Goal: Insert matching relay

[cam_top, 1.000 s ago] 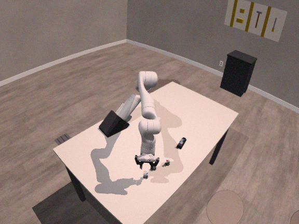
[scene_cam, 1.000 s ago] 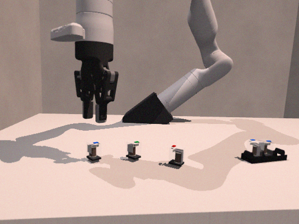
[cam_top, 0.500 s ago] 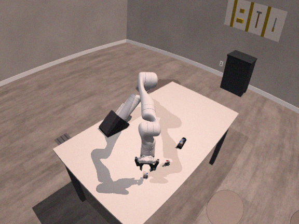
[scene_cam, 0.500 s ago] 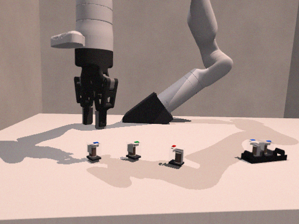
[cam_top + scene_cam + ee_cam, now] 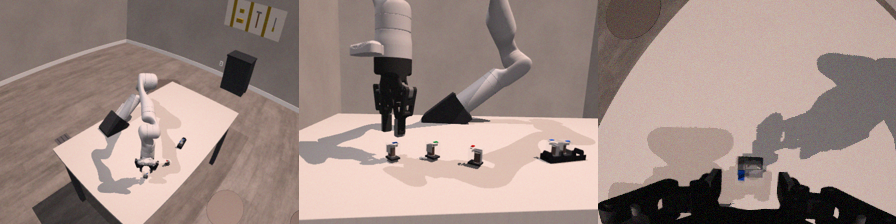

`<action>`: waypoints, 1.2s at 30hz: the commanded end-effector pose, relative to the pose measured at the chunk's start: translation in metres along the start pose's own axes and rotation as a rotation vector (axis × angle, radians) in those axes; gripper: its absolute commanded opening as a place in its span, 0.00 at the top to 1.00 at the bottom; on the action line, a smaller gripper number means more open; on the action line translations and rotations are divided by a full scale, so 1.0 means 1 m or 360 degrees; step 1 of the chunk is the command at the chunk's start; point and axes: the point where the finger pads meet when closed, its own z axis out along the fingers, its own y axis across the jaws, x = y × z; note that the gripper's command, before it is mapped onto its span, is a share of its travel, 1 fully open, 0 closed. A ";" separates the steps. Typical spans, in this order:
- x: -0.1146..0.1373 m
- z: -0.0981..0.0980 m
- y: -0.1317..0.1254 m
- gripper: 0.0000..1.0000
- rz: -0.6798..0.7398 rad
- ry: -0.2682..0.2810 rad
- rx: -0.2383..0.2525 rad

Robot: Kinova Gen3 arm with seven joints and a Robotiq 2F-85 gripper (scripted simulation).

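Near the table's [image 5: 338, 202] front left corner stands the blue-buttoned relay [image 5: 392, 151], a clear box on a black foot, upright, button up. Three loose relays stand in a row; two blue ones fill the rack [image 5: 562, 157]. Above it, the gripper [image 5: 393, 129] hangs half-spread, holding nothing.

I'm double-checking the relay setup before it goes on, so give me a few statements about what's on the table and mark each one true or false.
1. The rack holds two blue-button relays. True.
2. The gripper grips the blue-button relay. False: it hangs open above it, holding nothing.
3. Three loose relays stand on the table. True.
4. The green-button relay stands nearest the rack. False: the red-button relay does.
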 end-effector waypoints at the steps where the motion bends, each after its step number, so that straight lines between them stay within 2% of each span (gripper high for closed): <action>1: 0.000 0.002 0.000 0.47 0.0000 -0.0001 0.0000; 36: 0.000 0.007 0.000 0.47 0.0000 -0.0001 0.0000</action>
